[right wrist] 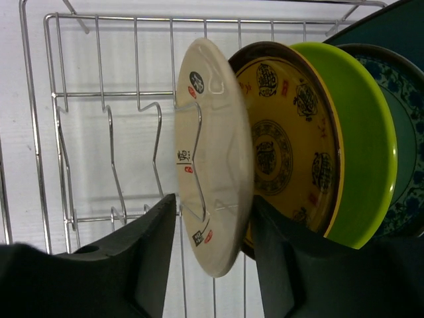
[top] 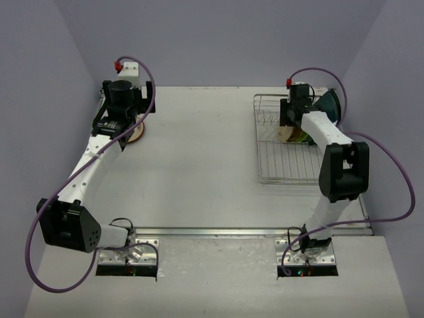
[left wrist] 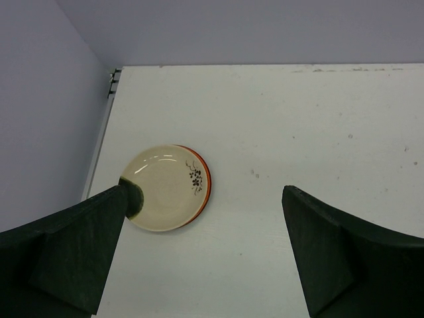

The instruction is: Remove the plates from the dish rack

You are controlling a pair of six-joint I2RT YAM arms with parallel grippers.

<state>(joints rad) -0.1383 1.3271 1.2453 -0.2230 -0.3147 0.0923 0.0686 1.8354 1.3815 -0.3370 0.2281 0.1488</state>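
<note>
The dish rack (top: 285, 169) stands at the far right of the table. In the right wrist view its wires (right wrist: 99, 93) hold a cream plate (right wrist: 215, 165), a yellow plate (right wrist: 285, 132), a green plate (right wrist: 361, 152) and a dark-teal plate (right wrist: 404, 152), all on edge. My right gripper (right wrist: 215, 215) is closing, with one jaw on each side of the cream plate's lower rim; a small gap shows on the left side. My left gripper (left wrist: 205, 245) is open and empty above the table. A cream plate with a flower print (left wrist: 162, 189) lies flat on an orange-rimmed plate (left wrist: 208, 179) just beyond its left finger (left wrist: 79, 252).
The stack of unloaded plates (top: 137, 134) lies near the table's far-left edge, close to the purple side wall. The dark-teal plate (top: 330, 106) leans at the rack's far-right corner. Purple cables loop off both arms.
</note>
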